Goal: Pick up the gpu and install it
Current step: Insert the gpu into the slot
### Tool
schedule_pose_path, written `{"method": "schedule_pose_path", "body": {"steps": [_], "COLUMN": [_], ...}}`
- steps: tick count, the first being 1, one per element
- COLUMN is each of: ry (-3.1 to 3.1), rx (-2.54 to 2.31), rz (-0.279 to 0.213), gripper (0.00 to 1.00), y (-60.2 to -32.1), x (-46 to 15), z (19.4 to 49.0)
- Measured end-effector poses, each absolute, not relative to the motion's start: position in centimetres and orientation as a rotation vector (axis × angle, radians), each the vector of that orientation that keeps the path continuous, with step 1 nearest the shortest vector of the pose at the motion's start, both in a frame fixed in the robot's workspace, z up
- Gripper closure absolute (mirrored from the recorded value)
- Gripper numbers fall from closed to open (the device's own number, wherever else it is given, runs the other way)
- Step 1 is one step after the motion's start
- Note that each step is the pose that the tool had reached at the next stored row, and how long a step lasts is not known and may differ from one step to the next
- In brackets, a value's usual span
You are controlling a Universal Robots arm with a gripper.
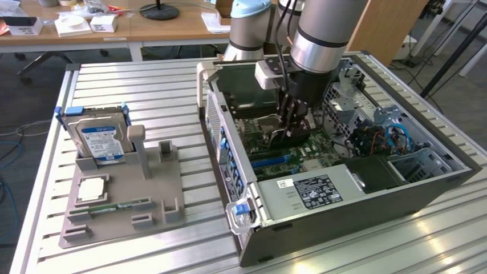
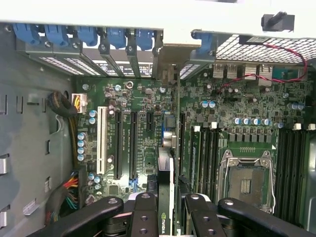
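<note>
Nearby, a grey parts tray (image 1: 110, 225) carrying a hard drive (image 1: 102, 140) sits toward the bench (image 1: 152, 85) edge at the exterior view's left. Beyond it, inside the open computer case (image 1: 343, 228) by the opposite edge, the arm's jaws grip the gpu (image 2: 164, 222), held edge-on over the motherboard (image 2: 138, 123).

The pincer (image 1: 292, 121) grips the gpu (image 1: 297, 137) inside the open computer case (image 1: 343, 228).

Exterior view: raised, oblique, set back from the open computer case (image 1: 343, 228).
Wrist view: close, facing straight onto its motherboard (image 2: 247, 103).
Shared: the motherboard (image 1: 311, 152).
</note>
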State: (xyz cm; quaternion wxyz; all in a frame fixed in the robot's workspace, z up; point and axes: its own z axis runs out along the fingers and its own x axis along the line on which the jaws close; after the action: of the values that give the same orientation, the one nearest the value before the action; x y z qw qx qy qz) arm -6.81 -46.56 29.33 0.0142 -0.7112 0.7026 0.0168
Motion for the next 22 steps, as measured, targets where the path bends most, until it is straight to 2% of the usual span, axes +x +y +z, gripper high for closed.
{"method": "schedule_pose_path", "body": {"steps": [22], "ry": [2.188], "rx": [-2.214], "rz": [0.052], "gripper": [0.74], "y": [-46.48], "x": [-7.13], "z": [28.96]}}
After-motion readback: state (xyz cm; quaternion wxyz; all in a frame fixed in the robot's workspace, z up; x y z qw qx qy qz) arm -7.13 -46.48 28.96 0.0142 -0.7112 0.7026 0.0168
